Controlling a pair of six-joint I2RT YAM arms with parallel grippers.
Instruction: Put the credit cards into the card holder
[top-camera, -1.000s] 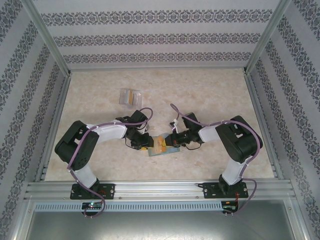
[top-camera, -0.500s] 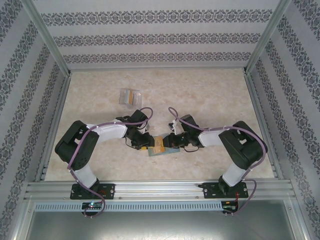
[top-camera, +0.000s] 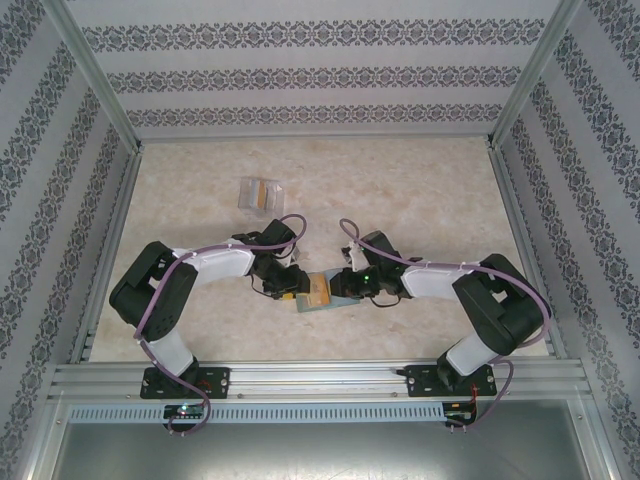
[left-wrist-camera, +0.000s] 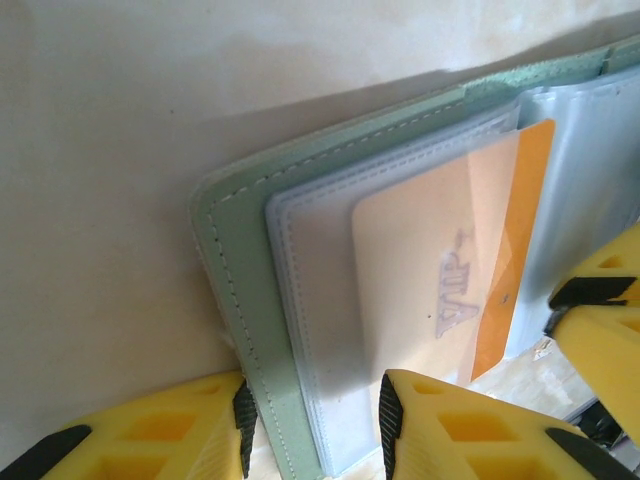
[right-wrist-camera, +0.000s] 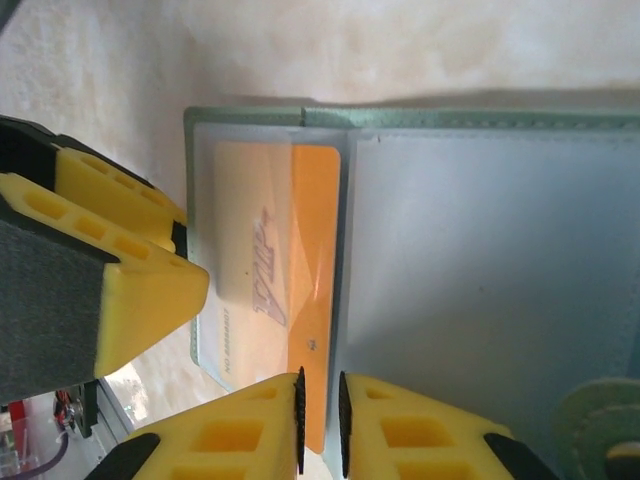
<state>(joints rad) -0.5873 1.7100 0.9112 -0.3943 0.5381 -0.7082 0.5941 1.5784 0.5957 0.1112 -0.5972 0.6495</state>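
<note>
Starting with your left gripper, you have two yellow fingers standing apart, astride the outer edge of the one green wallet. One finger sits off the cover, over the table. The other lies over the stack of clear sleeves. The jaws are open across that edge rather than clamped on it.

Your right gripper faces it from the other side. Its two fingers are almost together, with a thin slit between the pads. A corner of the one orange card shows in that slit, and you cannot tell whether the pads pinch the card or hang just above it.

That single card, stamped VIP, lies on the wallet's left page. Most of it is under a frosted sleeve, where it looks pale, and one bright strip beside the centre fold is uncovered.

The wallet lies open like a book, flat on the table, directly between your two grippers and toward the near edge in the top view. Its right page shows a grey-blue clear sleeve.

Well apart, toward the far left, one clear stand holds something yellowish, too small for you to count.
</note>
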